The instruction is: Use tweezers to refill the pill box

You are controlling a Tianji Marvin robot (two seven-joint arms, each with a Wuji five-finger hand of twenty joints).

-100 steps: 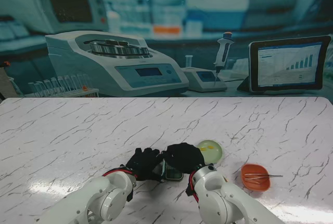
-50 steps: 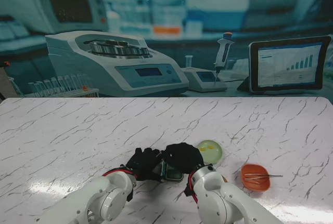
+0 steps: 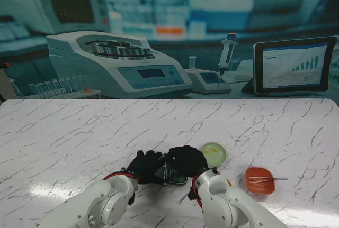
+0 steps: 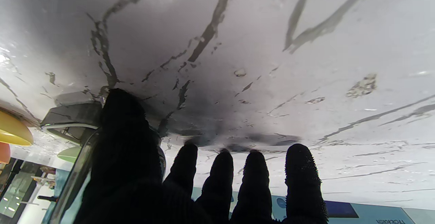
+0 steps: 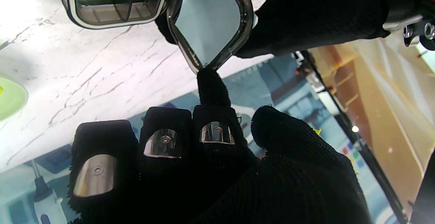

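Note:
The pill box [image 3: 174,174] lies between my two black-gloved hands, near me at the table's middle. Its clear lid [image 5: 210,20] stands up from the base [image 5: 112,3]. My left hand [image 3: 145,165] rests its four fingers [image 4: 221,169] spread on the table, and its thumb [image 4: 125,132] lies against the lid's rim. My right hand [image 3: 186,159] has three fingers curled and its index fingertip [image 5: 210,84] touching the lid's corner. The tweezers [image 3: 267,179] lie across an orange dish [image 3: 259,184] to the right. A green dish [image 3: 214,154] holds yellow pills.
Along the table's far edge stands a printed lab backdrop showing a centrifuge [image 3: 116,61], a pipette [image 3: 228,51] and a tablet [image 3: 294,65]. White marble table top [image 3: 79,133] stretches to the left and beyond the hands.

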